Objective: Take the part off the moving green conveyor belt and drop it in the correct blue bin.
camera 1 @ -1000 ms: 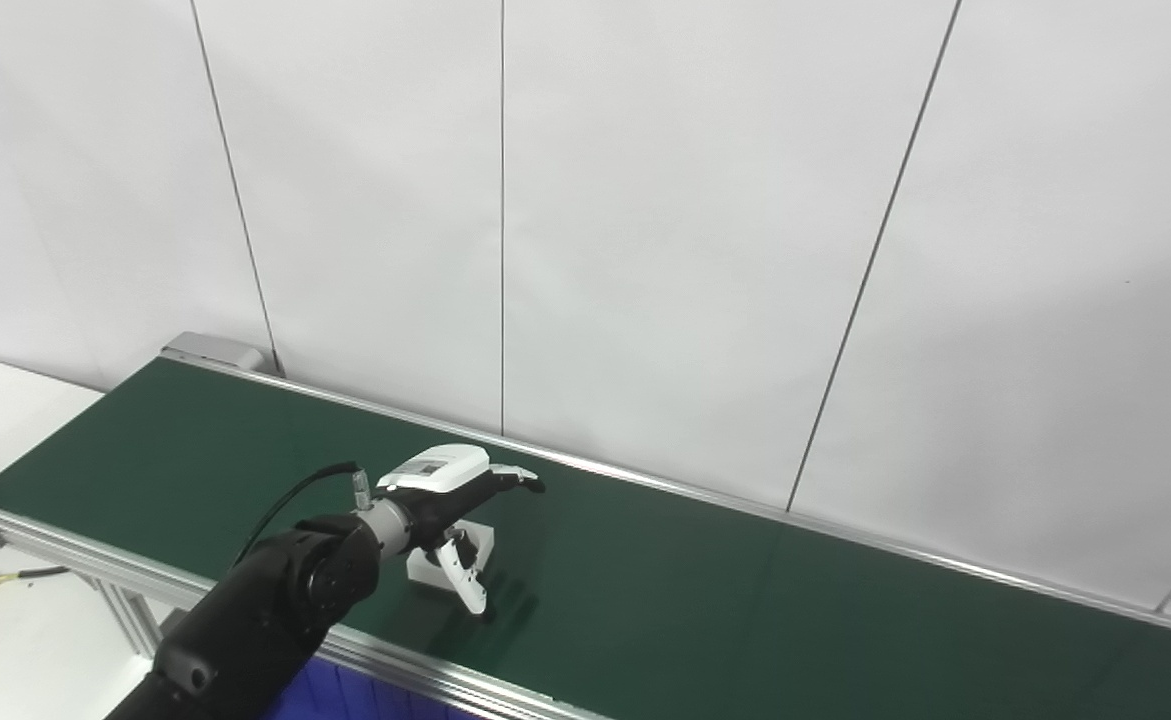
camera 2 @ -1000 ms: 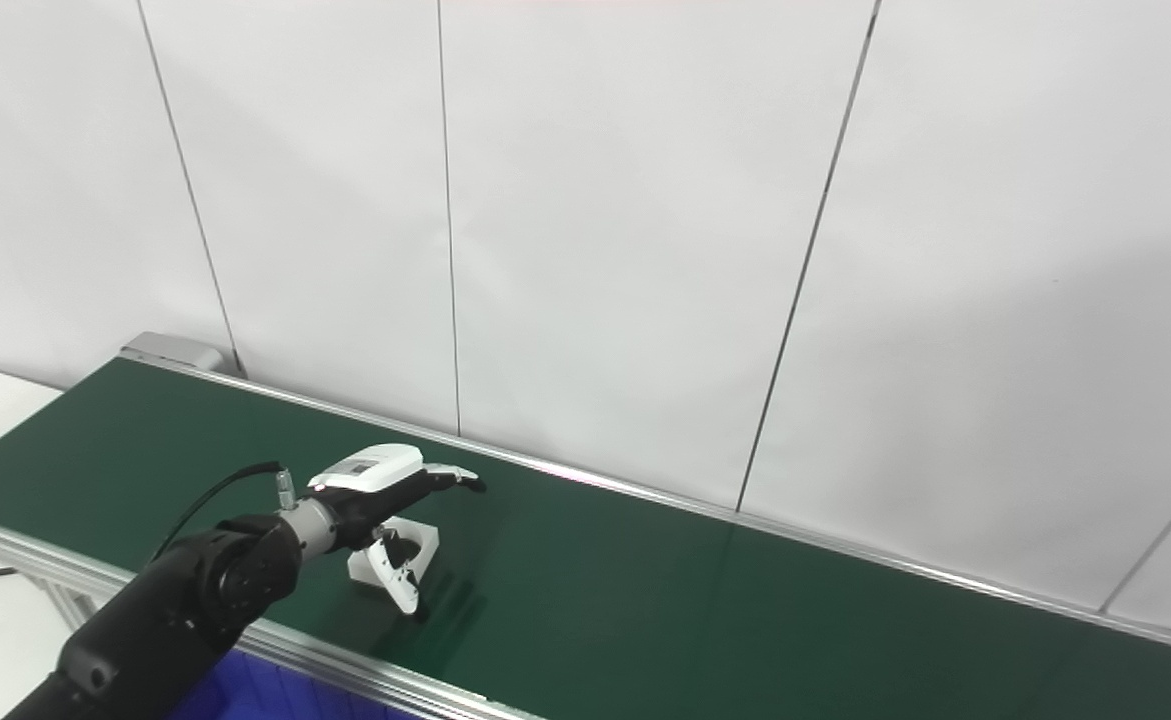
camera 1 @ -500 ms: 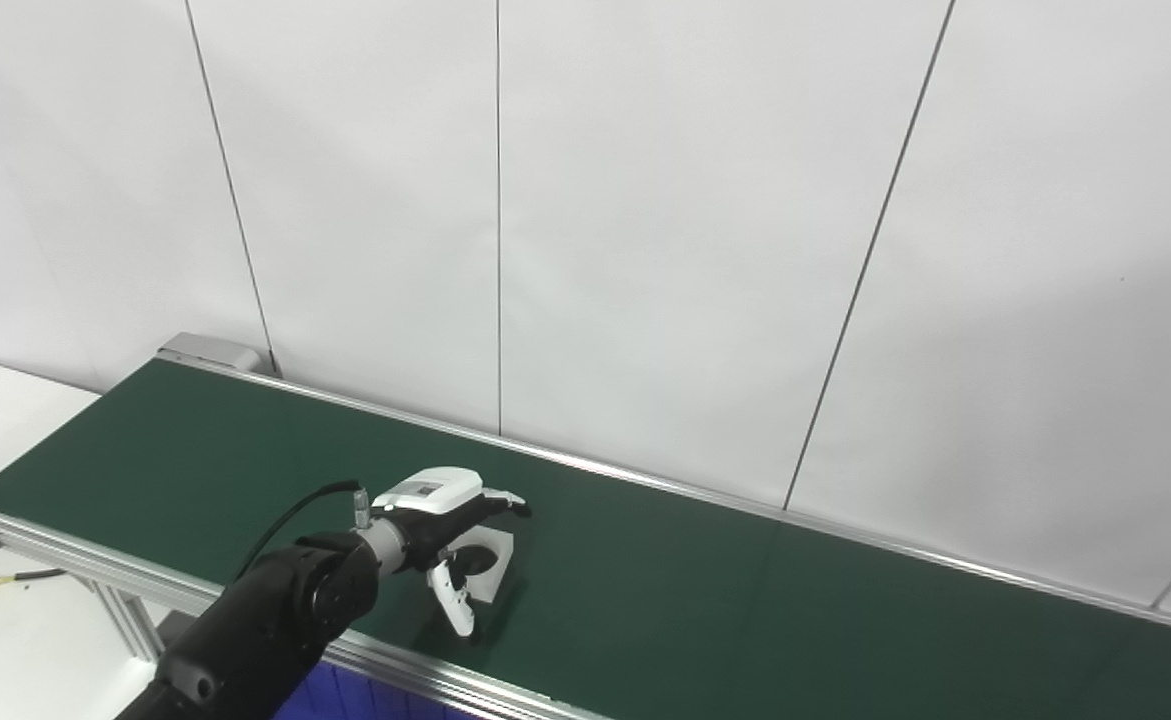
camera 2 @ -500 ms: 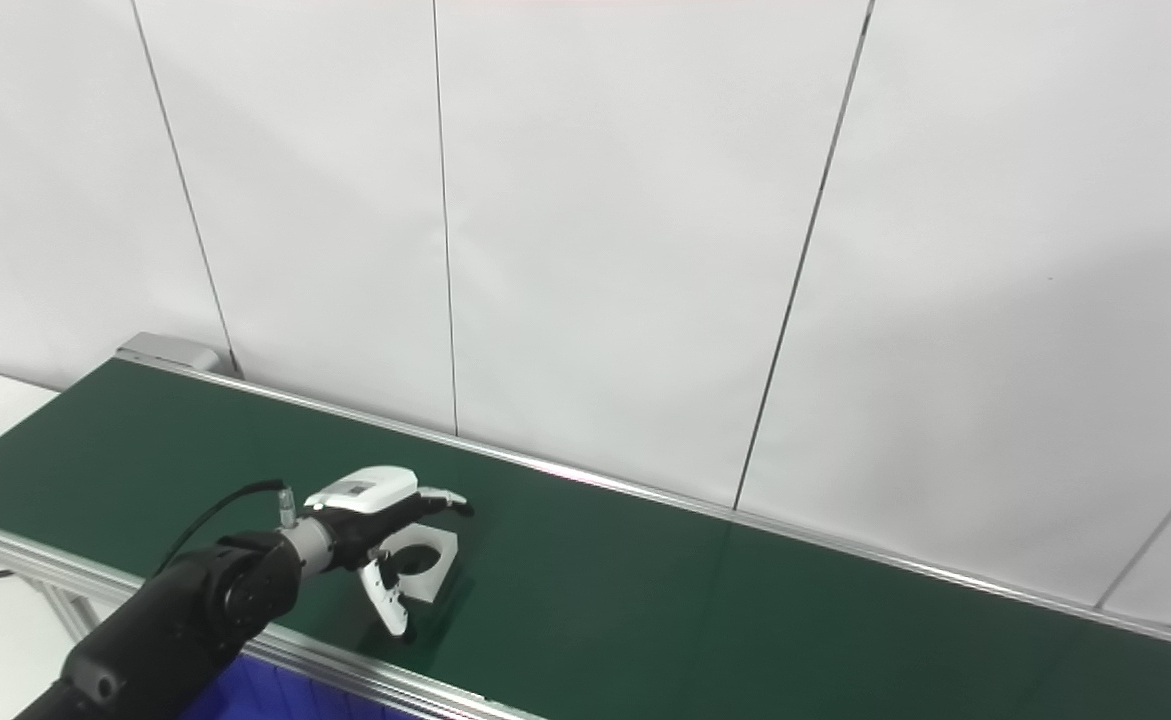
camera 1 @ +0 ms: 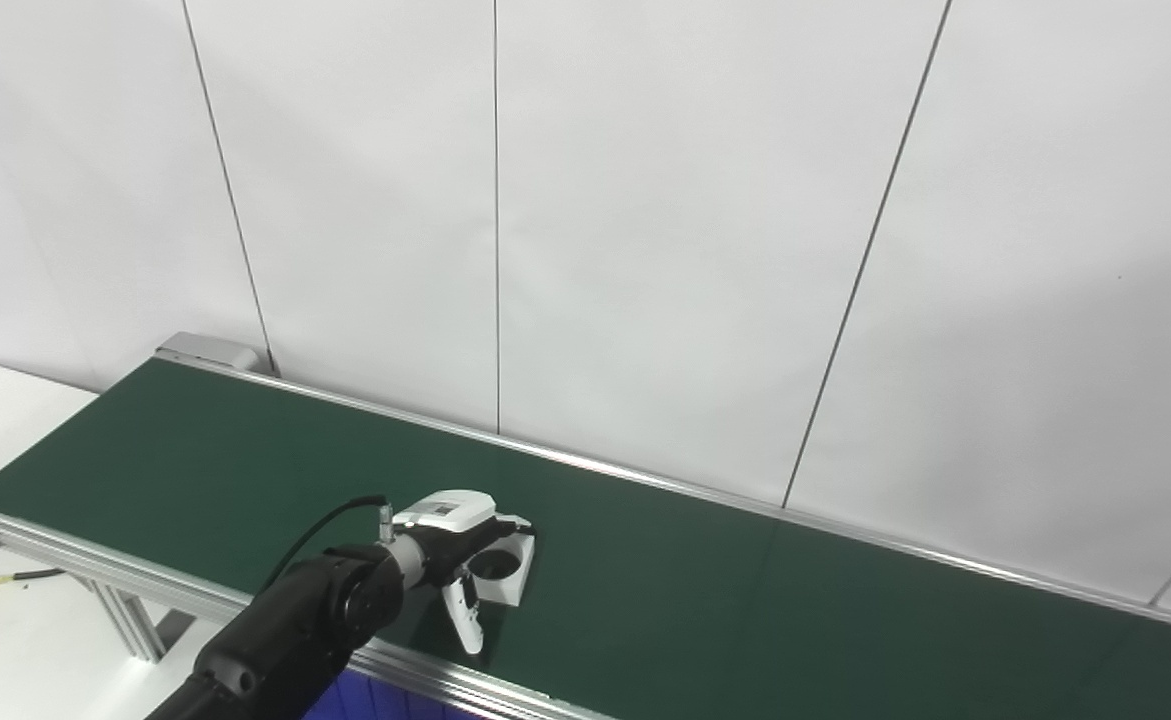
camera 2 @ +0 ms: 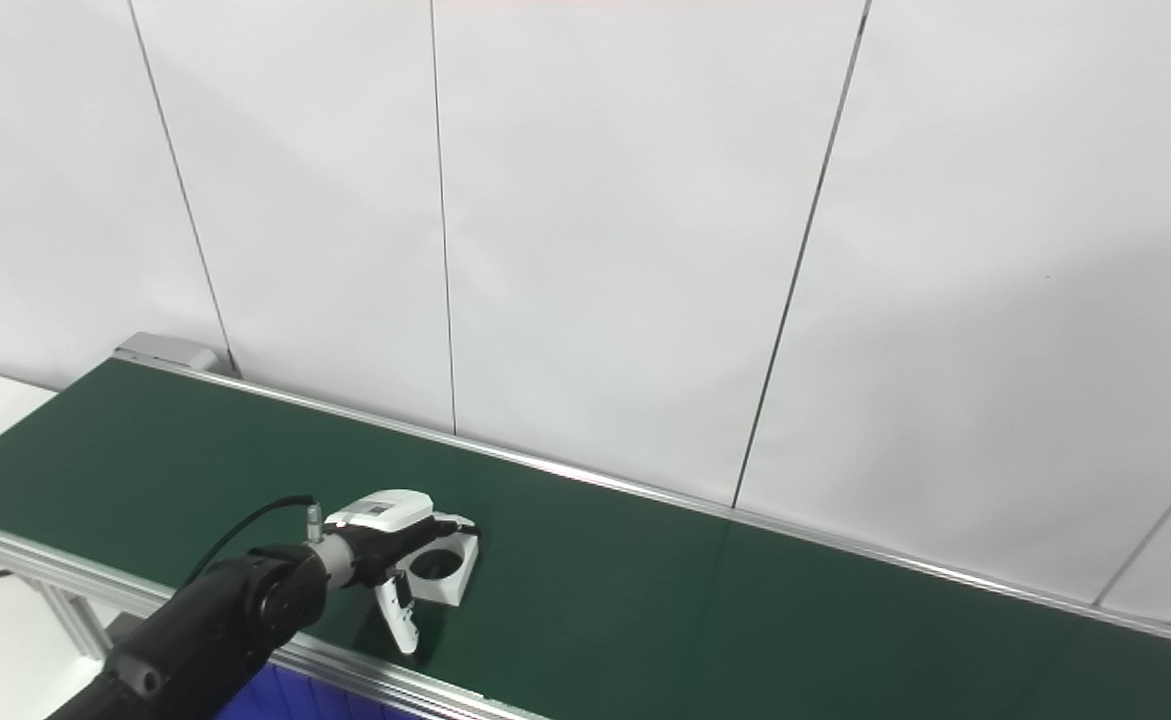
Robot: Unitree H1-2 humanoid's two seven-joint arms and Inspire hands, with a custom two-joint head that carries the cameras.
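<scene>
Matt green belt [camera 1: 745, 600], brushed metal rail [camera 1: 485, 690], smooth white plastic part [camera 1: 507, 568]

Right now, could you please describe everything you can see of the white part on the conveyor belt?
The white part is a small squarish block, plastic-looking, with a round dark hole through its top. It lies tilted on the green conveyor belt, near the front rail. The left hand reaches over it, fingers apart; contact cannot be judged.
</scene>
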